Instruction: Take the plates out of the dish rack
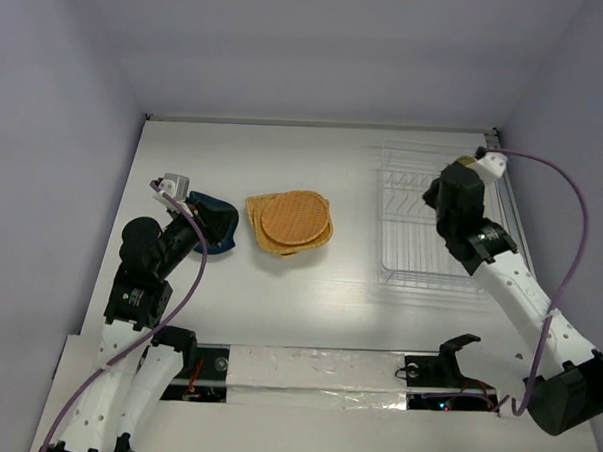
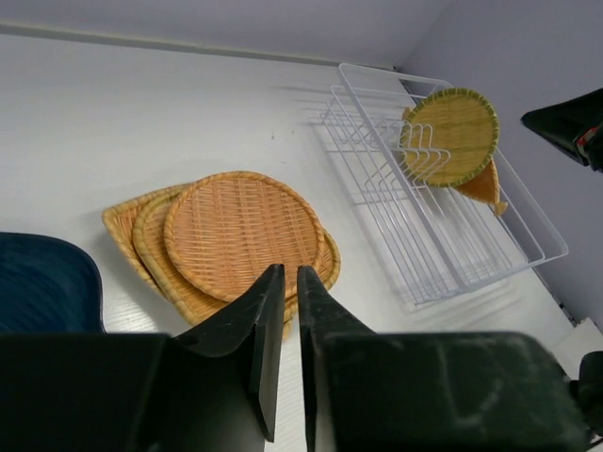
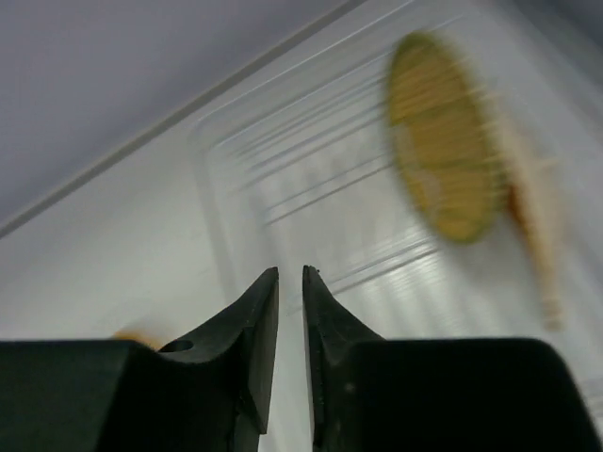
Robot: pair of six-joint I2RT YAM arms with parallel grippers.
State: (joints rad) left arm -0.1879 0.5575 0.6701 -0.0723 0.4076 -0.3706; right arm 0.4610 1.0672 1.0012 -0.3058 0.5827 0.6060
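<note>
Both claws are pinched almost shut and hold nothing. The left gripper [image 2: 290,273] hangs by the blue dish [image 2: 42,282], which lies toward the table's [image 2: 141,122] left edge. The right gripper [image 3: 290,273] hangs over the rack [image 2: 377,179] near the right edge. This clear rack holds a round woven plate [image 2: 457,127] upright between its tines, with a tan plate [image 2: 482,185] behind it. Three woven plates lie in a stack [image 2: 240,235] mid-table.

The plates [image 2: 240,235] look woven, matt and rough. The dish rack [image 2: 433,254] is thin, glossy rod; the table [image 2: 141,113] is smooth and matt.

A white table [image 1: 308,306] carries shiny tape [image 1: 315,372] along its near edge.
</note>
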